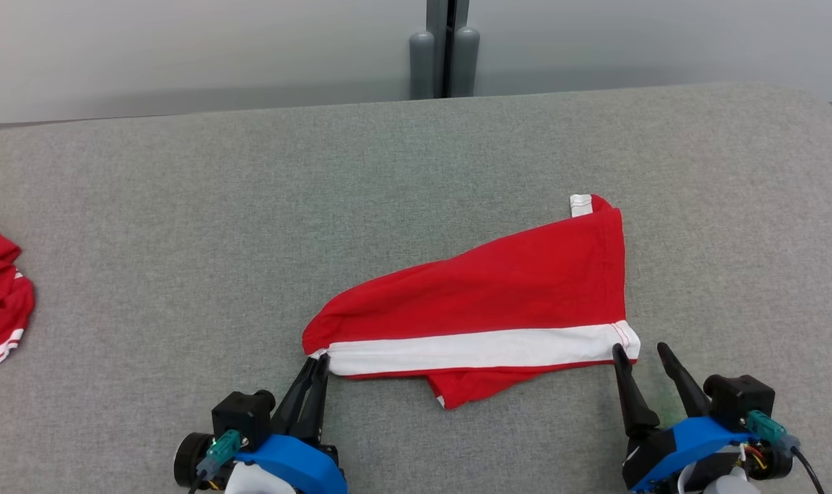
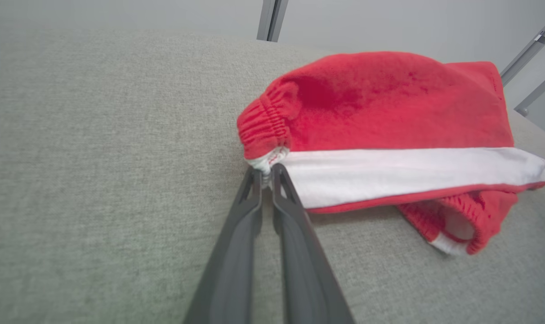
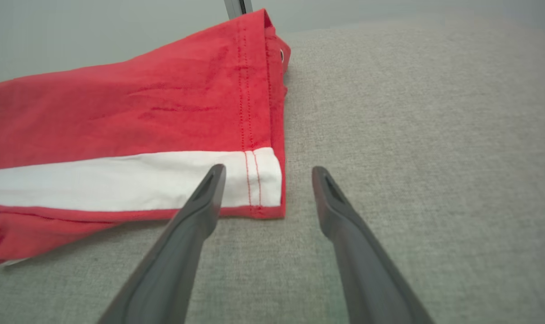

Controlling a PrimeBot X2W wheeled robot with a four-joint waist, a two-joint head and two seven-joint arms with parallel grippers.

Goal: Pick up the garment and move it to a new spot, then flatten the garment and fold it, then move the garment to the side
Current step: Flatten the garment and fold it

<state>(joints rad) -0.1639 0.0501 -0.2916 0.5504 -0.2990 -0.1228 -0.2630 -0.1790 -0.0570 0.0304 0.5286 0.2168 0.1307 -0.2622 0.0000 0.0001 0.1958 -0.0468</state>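
Now: left gripper (image 1: pixel 320 362) is pinched tight on the white-striped waistband corner of the garment (image 1: pixel 512 288); right gripper (image 1: pixel 639 351) is wide open and empty, its 2 fingers straddling the opposite hem corner. The garment lies mid-table (image 1: pixel 182 206), roughly spread with a lobe tucked under its near edge. Flattening looks half done; the fold and the move aside remain.

soft cloth garment (image 1: pixel 498 295), matt woven tabletop (image 1: pixel 182 226)

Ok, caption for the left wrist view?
Left hand shut on waistband of red shorts, on a grey fabric surface.
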